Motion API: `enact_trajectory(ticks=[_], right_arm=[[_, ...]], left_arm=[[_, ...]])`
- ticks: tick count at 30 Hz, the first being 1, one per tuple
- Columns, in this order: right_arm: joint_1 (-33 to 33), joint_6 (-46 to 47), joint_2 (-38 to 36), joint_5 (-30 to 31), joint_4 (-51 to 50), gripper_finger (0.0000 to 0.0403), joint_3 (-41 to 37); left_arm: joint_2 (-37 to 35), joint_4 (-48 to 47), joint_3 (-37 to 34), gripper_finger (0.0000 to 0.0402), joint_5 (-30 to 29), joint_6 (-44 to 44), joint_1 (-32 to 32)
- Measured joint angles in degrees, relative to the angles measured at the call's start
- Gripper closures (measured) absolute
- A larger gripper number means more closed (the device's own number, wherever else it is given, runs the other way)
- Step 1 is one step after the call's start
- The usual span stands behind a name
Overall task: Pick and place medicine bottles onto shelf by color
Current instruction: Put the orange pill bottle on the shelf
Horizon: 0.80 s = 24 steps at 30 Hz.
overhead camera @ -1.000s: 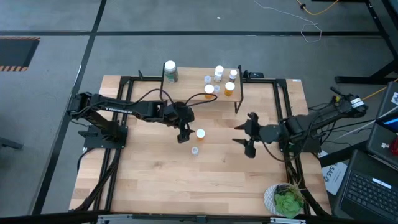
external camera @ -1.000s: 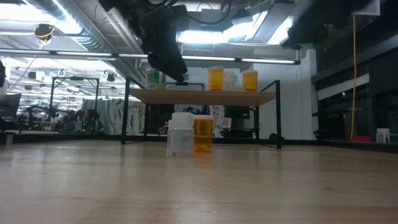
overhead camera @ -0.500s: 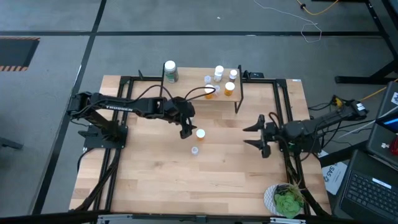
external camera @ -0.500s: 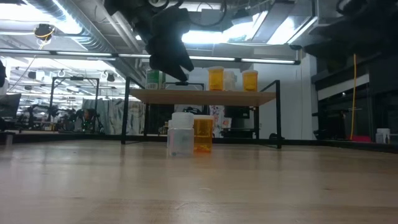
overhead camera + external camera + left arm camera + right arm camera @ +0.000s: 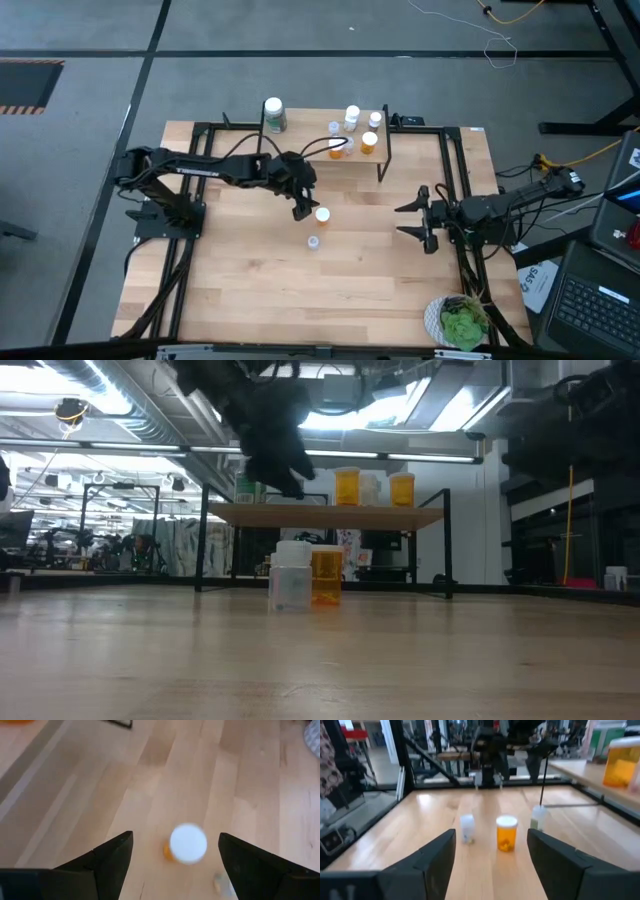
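An orange bottle with a white cap (image 5: 322,215) stands upright on the table, and a small clear bottle (image 5: 313,242) stands just nearer. Both show in the low view (image 5: 326,576) (image 5: 291,576) and the right wrist view (image 5: 506,834) (image 5: 467,828). My left gripper (image 5: 300,208) is open, above and just left of the orange bottle, whose cap (image 5: 188,843) shows between its fingers. My right gripper (image 5: 418,221) is open and empty at the table's right. The shelf (image 5: 300,146) at the far edge carries several bottles, among them a larger white-capped one (image 5: 273,114) and an orange one (image 5: 369,141).
A green plant in a white pot (image 5: 461,322) stands at the near right corner. The shelf's black legs (image 5: 382,158) stand on the far half of the table. Bare wood (image 5: 300,300) lies across the near half.
My right gripper has drawn back toward the table's right edge, still open. My left gripper has shifted slightly toward the far right, closer over the orange bottle. The bottles have stayed put.
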Motion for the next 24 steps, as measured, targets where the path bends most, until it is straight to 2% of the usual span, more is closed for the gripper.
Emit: enact_trajectory(ticks=[8,14,20,24], right_arm=[[0.0,1.3,-3.6,0.0,-5.9,0.0155,0.0],[0.0,-0.2,-3.4,0.0,-6.7,0.0155,0.0],[0.0,0.2,-3.4,0.0,-6.9,0.0155,0.0],[0.0,1.2,-3.4,0.0,-6.9,0.0155,0.0]], left_arm=[[6.1,-0.3,3.3,0.0113,1.0,0.7,-0.1],[8.9,-2.3,7.0,0.0113,0.8,6.4,-2.3],[8.8,-3.0,7.1,0.0113,-4.0,11.5,-5.9],[8.8,-3.0,7.1,0.0113,-4.1,12.1,-7.1]])
